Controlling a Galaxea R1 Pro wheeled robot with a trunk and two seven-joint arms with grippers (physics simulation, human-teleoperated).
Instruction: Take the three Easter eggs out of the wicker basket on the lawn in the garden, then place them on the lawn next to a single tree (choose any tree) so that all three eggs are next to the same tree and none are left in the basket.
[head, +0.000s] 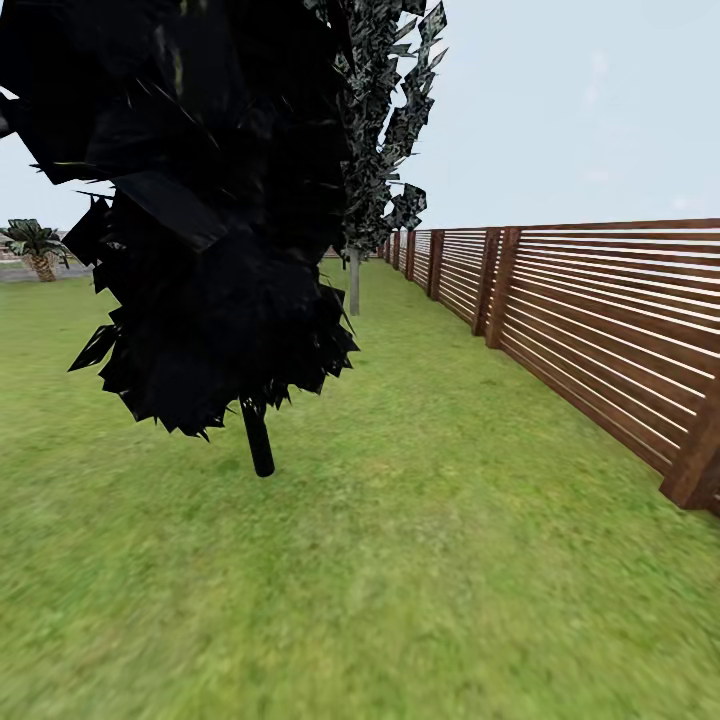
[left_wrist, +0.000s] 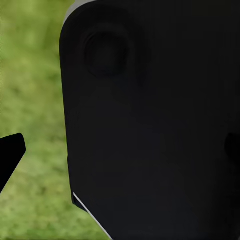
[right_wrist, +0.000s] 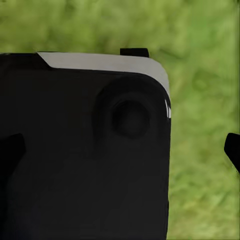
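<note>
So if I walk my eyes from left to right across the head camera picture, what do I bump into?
Small far-off palm tree → big black-leaved tree with a thin dark stem → slim pale-trunked tree farther back → brown horizontal-slat wooden fence, all on the green grass lawn.

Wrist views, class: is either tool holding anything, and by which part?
It cannot be told. A dark robot body blocks both wrist views, with only black finger tips at the edges over the lawn; no egg appears.
</note>
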